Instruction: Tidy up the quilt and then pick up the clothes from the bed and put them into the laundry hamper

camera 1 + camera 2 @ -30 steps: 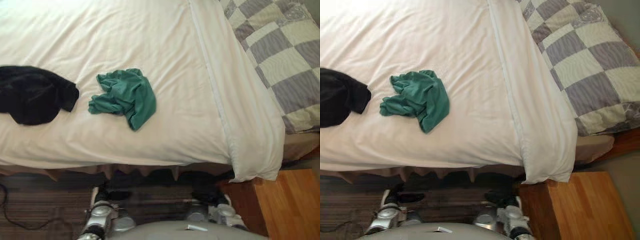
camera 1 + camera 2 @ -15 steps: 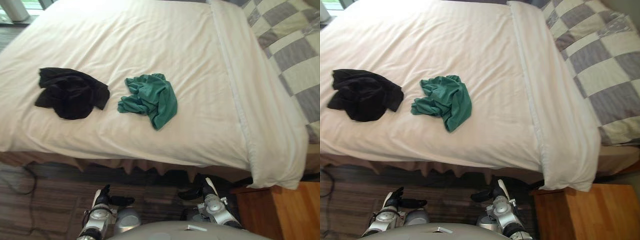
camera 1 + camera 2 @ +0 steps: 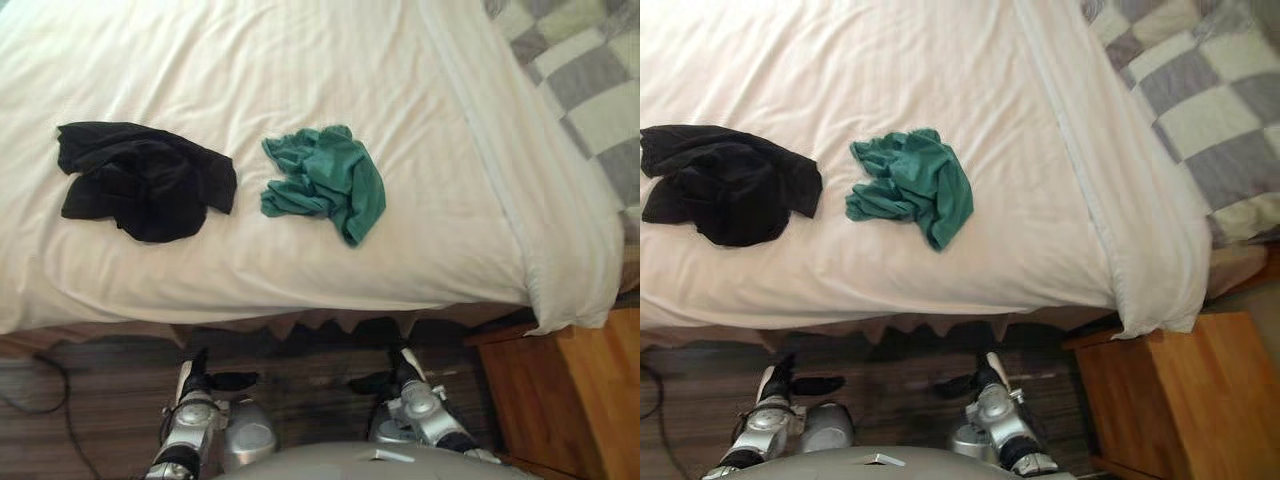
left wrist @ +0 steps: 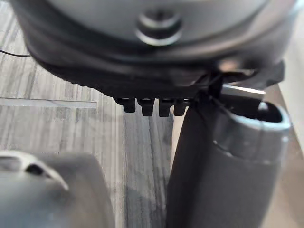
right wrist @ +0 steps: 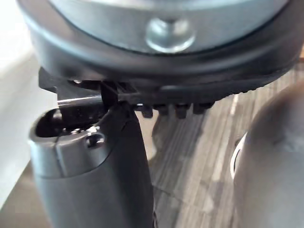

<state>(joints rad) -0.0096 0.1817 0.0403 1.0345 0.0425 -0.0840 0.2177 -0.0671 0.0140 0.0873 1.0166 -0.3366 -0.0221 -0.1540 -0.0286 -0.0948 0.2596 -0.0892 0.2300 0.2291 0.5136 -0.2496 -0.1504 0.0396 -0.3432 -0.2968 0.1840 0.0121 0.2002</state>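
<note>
Green top [image 3: 325, 183], black garment [image 3: 140, 180], both unmoved

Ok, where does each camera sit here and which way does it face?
Left eye: on the head, looking down at the bed with black clothes and green clothes; left hand and right hand hang at the bottom.
Right eye: beside it, same downward look; same hands, more of the cabinet.
Left wrist: on the left arm, looking along its hand to the floor.
Right wrist: on the right arm, likewise along its hand to the floor.
Shared: both eyes show bed, clothes, hands; both wrists show floor.
</note>
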